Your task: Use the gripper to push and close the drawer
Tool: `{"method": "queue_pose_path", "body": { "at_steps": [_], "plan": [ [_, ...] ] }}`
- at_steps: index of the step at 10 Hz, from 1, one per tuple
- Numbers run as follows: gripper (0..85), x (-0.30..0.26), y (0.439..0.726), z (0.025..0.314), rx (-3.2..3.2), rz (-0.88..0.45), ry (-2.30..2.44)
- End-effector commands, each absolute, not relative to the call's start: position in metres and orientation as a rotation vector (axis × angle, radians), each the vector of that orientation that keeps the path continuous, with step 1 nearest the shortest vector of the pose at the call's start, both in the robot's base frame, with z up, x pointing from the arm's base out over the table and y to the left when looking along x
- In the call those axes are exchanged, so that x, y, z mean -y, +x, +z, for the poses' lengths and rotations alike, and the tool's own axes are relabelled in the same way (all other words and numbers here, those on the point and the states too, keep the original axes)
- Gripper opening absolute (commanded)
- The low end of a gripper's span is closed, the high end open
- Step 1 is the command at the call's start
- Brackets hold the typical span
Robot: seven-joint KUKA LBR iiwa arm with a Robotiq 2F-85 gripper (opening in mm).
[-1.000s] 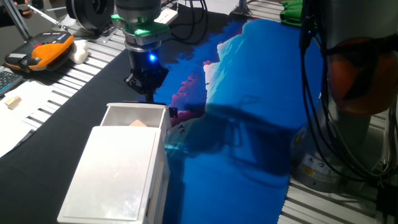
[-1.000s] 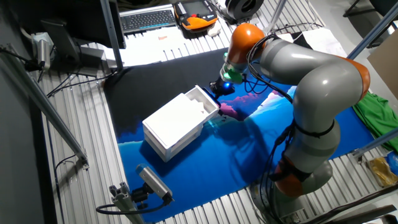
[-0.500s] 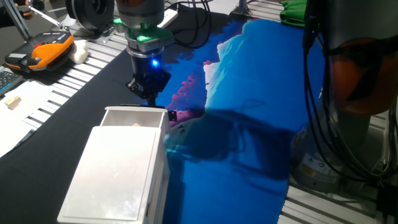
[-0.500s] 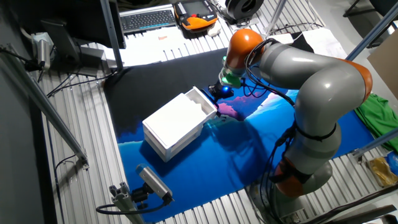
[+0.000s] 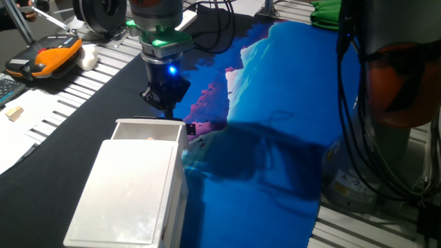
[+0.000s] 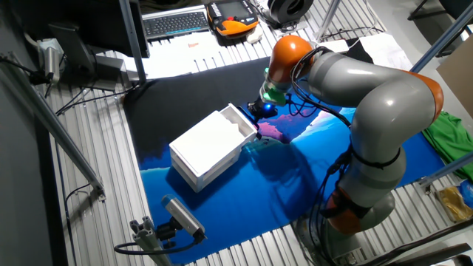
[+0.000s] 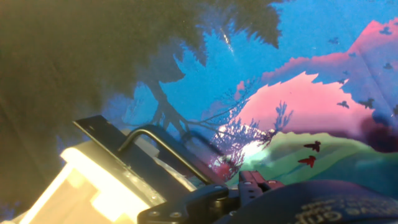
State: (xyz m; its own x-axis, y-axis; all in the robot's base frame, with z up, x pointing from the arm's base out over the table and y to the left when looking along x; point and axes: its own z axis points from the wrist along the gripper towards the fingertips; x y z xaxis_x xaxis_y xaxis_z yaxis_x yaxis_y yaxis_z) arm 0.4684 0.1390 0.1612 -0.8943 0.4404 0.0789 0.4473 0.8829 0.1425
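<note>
1. Looking at the white box (image 5: 131, 193), you see it lying on the dark part of the patterned cloth (image 5: 275, 165) that covers the surface, with its glossy top facing up.
2. Your drawer (image 5: 153, 130) sticks out only a little from the end of the box that faces the arm, and a narrow strip of its inside shows behind its front wall; in the other fixed view the drawer (image 6: 242, 120) is the short lip at the box's end nearest the arm.
3. Your hand (image 5: 164, 107) stands just beyond the drawer's front wall, pointing down, with its tips at or right against that wall; whether they touch it cannot be told.
4. Your fingers are shut with nothing between them, though this is hard to see: they are dark against the dark cloth in both fixed views, and the hand view shows only a black bracket and a bent wire over the bright drawer edge (image 7: 106, 180).
5. Above the hand you see its blue light and green ring lit.
6. Beyond the box, the cloth's pink and blue picture lies beside the hand.
</note>
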Motion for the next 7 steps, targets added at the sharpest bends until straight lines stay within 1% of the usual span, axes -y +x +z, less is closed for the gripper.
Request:
{"method": "queue_pose_path", "body": {
  "at_steps": [1, 3, 7],
  "plan": [
    [0.0, -0.1409, 0.4651, 0.1607, 3.004, -0.242, -0.714],
    [0.0, -0.1435, 0.4604, 0.1592, 3.002, -0.251, -0.736],
    [0.0, -0.1433, 0.4602, 0.161, 3.0, -0.251, -0.747]
  ]
}}
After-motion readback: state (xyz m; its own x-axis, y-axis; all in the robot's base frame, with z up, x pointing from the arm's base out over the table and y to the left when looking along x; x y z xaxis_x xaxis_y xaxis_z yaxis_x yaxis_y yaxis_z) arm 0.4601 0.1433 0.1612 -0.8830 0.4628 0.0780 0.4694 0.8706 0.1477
